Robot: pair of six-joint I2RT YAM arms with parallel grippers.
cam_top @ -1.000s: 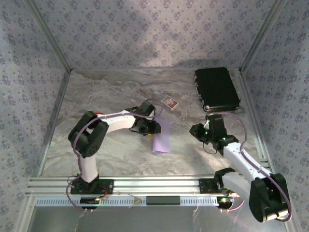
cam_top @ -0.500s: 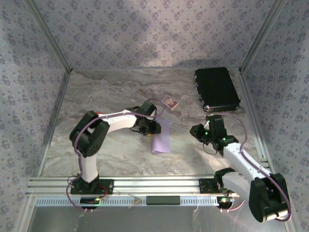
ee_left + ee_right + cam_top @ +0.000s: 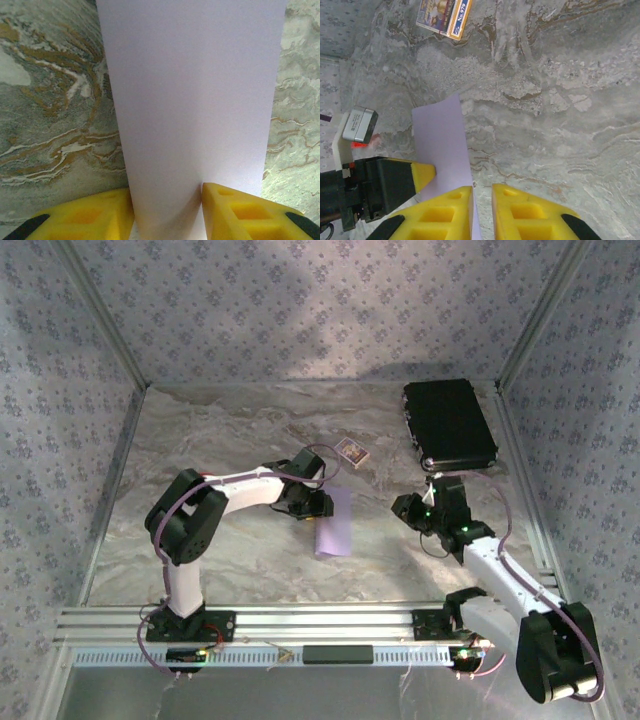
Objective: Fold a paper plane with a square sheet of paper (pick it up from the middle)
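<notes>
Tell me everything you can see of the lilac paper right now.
The lilac paper is plain, thin and matte, apparently folded into a long narrow strip. It lies on the marble table, one part looking bowed between the left gripper's yellow fingers, which are on both sides of it.

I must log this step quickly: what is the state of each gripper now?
Left gripper: partly open around the thin pale lilac paper sheet, fingers on both sides.
Right gripper: almost closed, holding nothing.

Pale lilac sheet of paper (image 3: 195, 100), yellow-fingered left end effector (image 3: 166, 200), grey-brown marbled table (image 3: 220, 430), black case (image 3: 449, 424)
</notes>
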